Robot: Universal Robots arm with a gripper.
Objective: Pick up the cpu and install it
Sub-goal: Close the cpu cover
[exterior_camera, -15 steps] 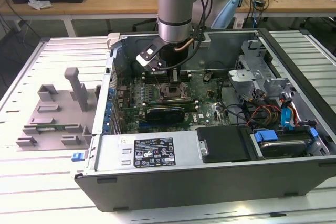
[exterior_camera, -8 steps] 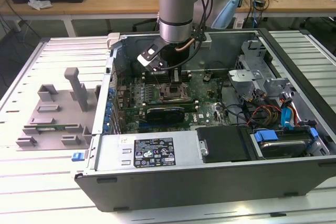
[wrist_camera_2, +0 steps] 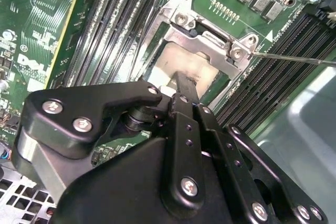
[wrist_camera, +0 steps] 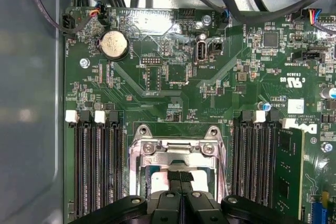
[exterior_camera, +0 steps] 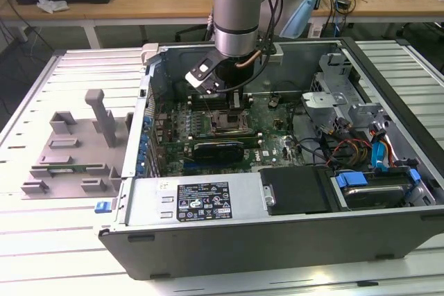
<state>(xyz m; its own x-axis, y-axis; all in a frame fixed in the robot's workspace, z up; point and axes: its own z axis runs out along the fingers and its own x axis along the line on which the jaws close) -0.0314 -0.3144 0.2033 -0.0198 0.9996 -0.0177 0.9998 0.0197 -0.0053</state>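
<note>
The cpu (wrist_camera_2: 181,59) (wrist_camera: 206,183) is a silvery-grey square lying flat inside the open metal socket frame (wrist_camera: 178,148) (wrist_camera_2: 210,32) of the green motherboard (wrist_camera: 173,77). My gripper (wrist_camera: 181,178) (wrist_camera_2: 184,81) (exterior_camera: 232,102) hangs straight over it inside the computer case (exterior_camera: 277,233). Its two black fingers (wrist_camera: 176,179) are pressed together, and their tips sit at the middle of the cpu's top. I cannot tell whether they touch it. Nothing is held between them.
Black memory slots (wrist_camera: 97,166) flank the socket on both sides, and a green memory stick (wrist_camera: 290,171) stands in one. A thin socket lever (wrist_camera_2: 294,59) sticks out sideways. Cables (exterior_camera: 347,150) and a drive cage (exterior_camera: 333,102) fill the case's right. A grey fixture (exterior_camera: 76,147) lies on the table at the exterior view's left.
</note>
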